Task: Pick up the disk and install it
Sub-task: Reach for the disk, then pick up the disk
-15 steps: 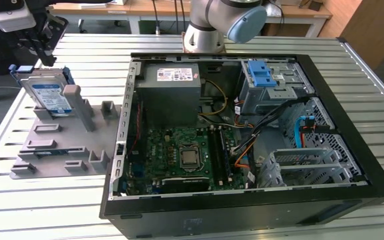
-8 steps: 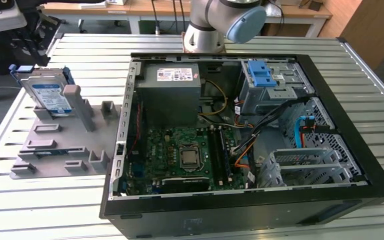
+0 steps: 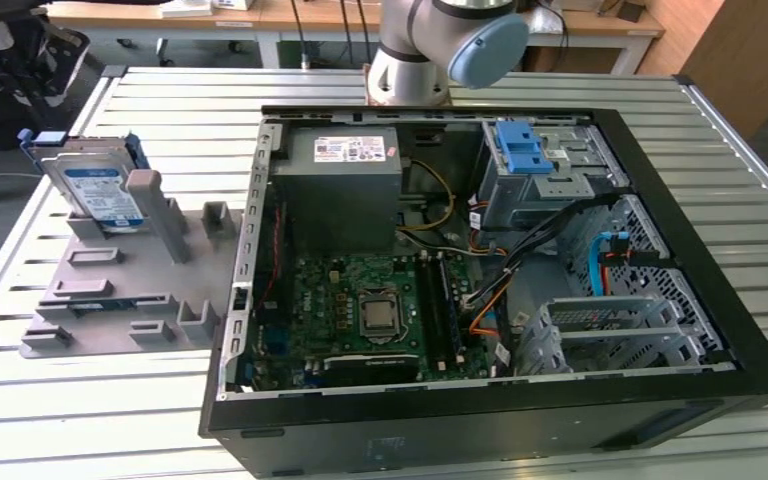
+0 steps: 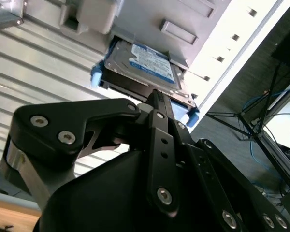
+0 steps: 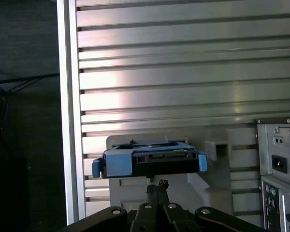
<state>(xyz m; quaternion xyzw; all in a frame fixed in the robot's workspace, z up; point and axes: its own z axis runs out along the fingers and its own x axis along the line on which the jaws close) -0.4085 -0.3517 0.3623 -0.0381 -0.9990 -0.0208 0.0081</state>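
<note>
One disk [image 3: 97, 190] stands on edge in a grey holder [image 3: 117, 290] on the slatted table [image 3: 37, 420], well off to the exterior view's left of the open computer case [image 3: 491, 430]. Its lower part is sunk in the holder's slot, so you see the labelled face and the blue bracket around it. In the first wrist view your gripper [image 5: 155, 185] points at the disk's blue upper edge [image 5: 150, 162], near its middle. The fingertips are drawn together to a narrow point with nothing between them. In the second wrist view the gripper's black body [image 4: 154, 94] covers part of the disk's near edge [image 4: 142, 65], so you cannot tell whether the tips touch the bracket or hang just short of it. Inside the case, the metal cage with the blue latch [image 3: 531, 150] sits at the back right in the exterior view. Black cables cross below the cage, and its inside is hard to make out.
</note>
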